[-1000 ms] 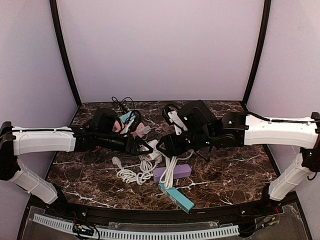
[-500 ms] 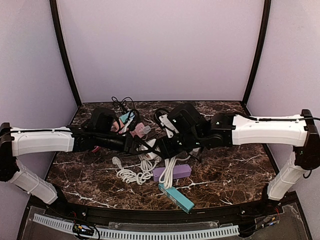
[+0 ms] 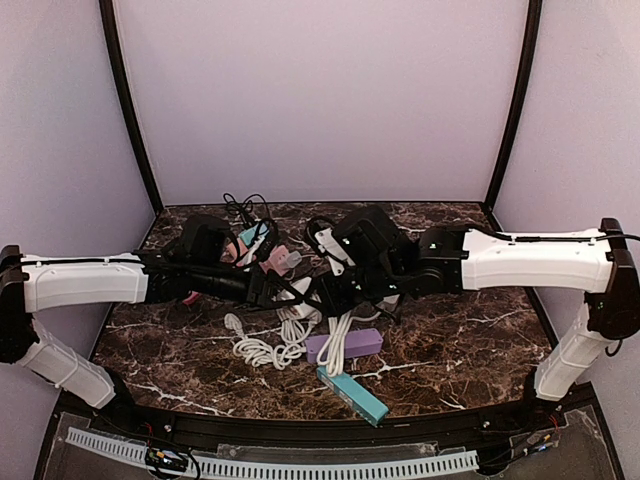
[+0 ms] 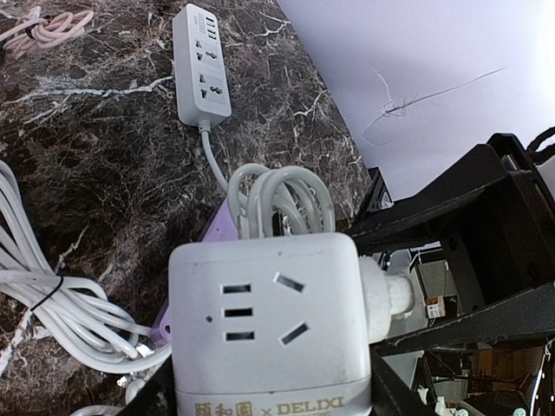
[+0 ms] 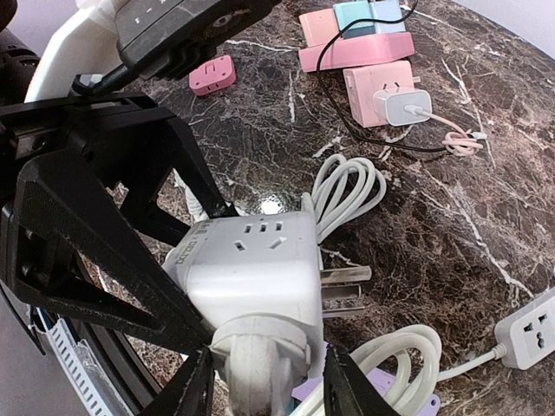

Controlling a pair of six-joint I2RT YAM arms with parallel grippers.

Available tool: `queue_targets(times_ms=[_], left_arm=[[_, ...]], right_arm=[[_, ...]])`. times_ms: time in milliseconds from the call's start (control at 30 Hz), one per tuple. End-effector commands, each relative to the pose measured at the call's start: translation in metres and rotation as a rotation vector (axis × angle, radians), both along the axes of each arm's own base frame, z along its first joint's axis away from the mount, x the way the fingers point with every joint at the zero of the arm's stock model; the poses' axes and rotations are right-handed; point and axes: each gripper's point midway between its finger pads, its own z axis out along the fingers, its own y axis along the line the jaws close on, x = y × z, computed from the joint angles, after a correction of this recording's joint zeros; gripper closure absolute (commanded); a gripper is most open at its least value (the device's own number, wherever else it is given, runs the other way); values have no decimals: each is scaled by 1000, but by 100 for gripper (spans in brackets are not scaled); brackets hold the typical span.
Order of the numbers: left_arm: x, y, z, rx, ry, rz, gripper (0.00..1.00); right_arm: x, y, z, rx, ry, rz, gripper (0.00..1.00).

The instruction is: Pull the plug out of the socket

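Right now the white cube-shaped socket block [image 5: 247, 264] sits off the dark marble surface [image 3: 460, 350], near its middle. The left fingers [image 4: 149, 400] are clamped on the block's two sides. The white round plug [image 4: 388, 295] is fully seated in one side face of that block. The right fingers [image 5: 191, 394] sit on either side of its body, very close to it. I cannot tell from these views whether they are already pressing on it.

The step in hand looks like securing the plug before the pull, and nothing has separated yet.

To do it well:
- The right fingers should bite on the thick plug body, close to the block but not on it. They should stay off any cord behind the plug.
- The pull should run straight out along the line of the pins, directly away from that face. A sideways or twisting pull would probably jam the pins or lever the block out of the left grip.
- The left arm should hold the block rigid, or draw gently the opposite way, so that the block does not simply follow the plug.

One thing to watch is the coiled white cable [image 4: 277, 195] lying just beside the block. It could drag along if the block shifts.
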Motion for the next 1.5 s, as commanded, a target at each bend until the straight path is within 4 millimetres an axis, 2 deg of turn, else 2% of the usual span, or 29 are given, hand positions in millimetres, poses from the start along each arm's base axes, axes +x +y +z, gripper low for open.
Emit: queue_targets(times_ms=[0, 200, 467, 933, 1000, 1067, 1267, 1300, 1467], left_arm=[[-12, -9, 47, -141, -100, -96, 99], [-15, -12, 50, -162, -92, -122, 99], [-18, -15, 58, -189, -85, -150, 99], [-19, -17, 62, -198, -85, -162, 99], [-19, -17, 62, -200, -83, -164, 99], [-19, -18, 63, -203, -84, -166, 99], [-21, -17, 65, -203, -96, -183, 99], [-22, -17, 63, -197, -94, -187, 99], [-24, -15, 62, -192, -94, -196, 99]], right_arm=[[3, -5, -13, -28, -9, 6, 58], [2, -13, -18, -34, -7, 3, 58], [8, -10, -23, -50, -17, -3, 56], [4, -5, -28, -69, -41, 69, 51], [3, -2, -29, -59, -35, 81, 56], [2, 1, -30, -52, -26, 84, 69], [7, -7, -27, -9, 8, 59, 97], [8, -10, -26, 6, 17, 56, 100], [11, -16, -14, 96, 50, 58, 100]])
